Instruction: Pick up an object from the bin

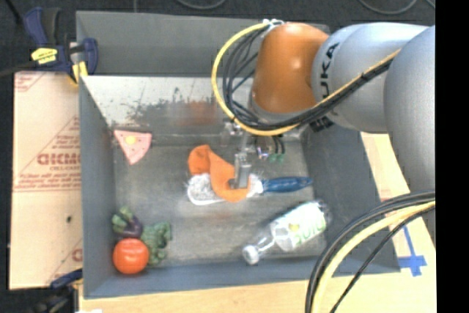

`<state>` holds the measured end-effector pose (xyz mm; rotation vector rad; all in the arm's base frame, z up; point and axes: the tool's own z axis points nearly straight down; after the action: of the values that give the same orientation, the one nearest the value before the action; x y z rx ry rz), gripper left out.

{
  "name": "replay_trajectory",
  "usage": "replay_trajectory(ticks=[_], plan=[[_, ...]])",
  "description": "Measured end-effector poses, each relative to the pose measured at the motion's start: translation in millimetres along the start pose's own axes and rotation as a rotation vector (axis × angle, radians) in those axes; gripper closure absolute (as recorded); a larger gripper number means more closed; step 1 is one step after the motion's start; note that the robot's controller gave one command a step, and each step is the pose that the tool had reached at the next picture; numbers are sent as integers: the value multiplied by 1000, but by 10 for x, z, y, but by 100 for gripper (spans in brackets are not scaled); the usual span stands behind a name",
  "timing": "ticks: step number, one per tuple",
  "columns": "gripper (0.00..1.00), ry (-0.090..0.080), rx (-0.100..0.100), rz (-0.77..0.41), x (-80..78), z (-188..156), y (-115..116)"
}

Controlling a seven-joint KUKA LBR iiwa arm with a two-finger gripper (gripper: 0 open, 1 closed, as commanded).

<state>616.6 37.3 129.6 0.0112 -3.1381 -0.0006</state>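
An orange toy, curved and soft-looking, is lying near the middle of the bin, slightly towards the back wall. The tool is pointing straight down at the toy's right-hand part and seems to be touching it or sitting just above it. Whether the tool is released or clenched is not showing from this angle, so I cannot tell, and nothing is visibly being lifted.

The flat white head of a brush is lying just under the orange toy's front edge, touching it. The brush's blue handle is lying just to the right of both, pointing towards the bin's right wall. In front of the brush, a clear plastic bottle with a green label is lying on its side, slanting, with its white cap towards the front wall.

Well apart from these, a pink wedge is resting near the left wall. In the front left corner, a red tomato is sitting against a green and purple toy.

The grey arm is reaching in from the right, with its orange cover hanging over the back half of the bin and black and yellow cables looping around it
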Motion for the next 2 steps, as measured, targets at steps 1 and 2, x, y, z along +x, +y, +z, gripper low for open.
replay_trajectory(ticks=[1, 2], plan=[[0, -8, 0, 0, -16, -51, -1], [0, -10, -1, 69, -35, 183, 9]])
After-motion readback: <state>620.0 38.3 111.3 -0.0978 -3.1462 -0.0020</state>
